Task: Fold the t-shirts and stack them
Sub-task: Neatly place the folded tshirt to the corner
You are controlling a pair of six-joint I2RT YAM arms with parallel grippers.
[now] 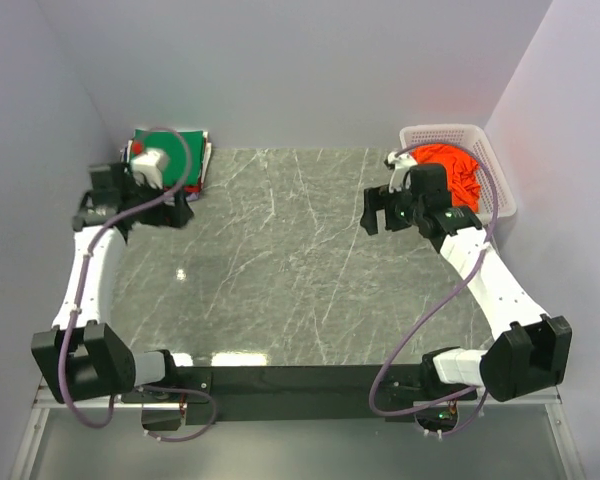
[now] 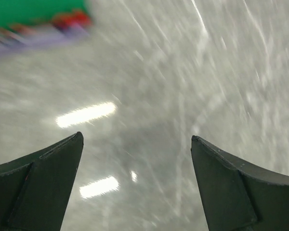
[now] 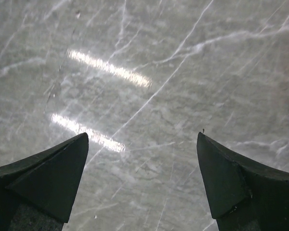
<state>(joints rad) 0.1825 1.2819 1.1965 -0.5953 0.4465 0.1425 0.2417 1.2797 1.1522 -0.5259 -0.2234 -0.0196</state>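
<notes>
Stack: I am seeing the green t-shirt (image 1: 198, 138) lying folded at the upper left of the top view, on the far corner of the table (image 1: 280, 260).
Red layer: a red t-shirt (image 2: 70, 20) is showing as a blurred edge under the green one in the left wrist view.
Left gripper (image 2: 137, 139): its fingers are standing spread wide over bare marble, gripping nothing; the green shirt is sitting at the upper left of its frame, apart from both tips.
Orange t-shirt (image 1: 448, 165): it is lying crumpled in the white basket (image 1: 495, 180) at the upper right of the top view.
Right gripper (image 3: 142, 137): it is hanging spread wide over bare table, gripping nothing, just left of the basket in the top view.
</notes>
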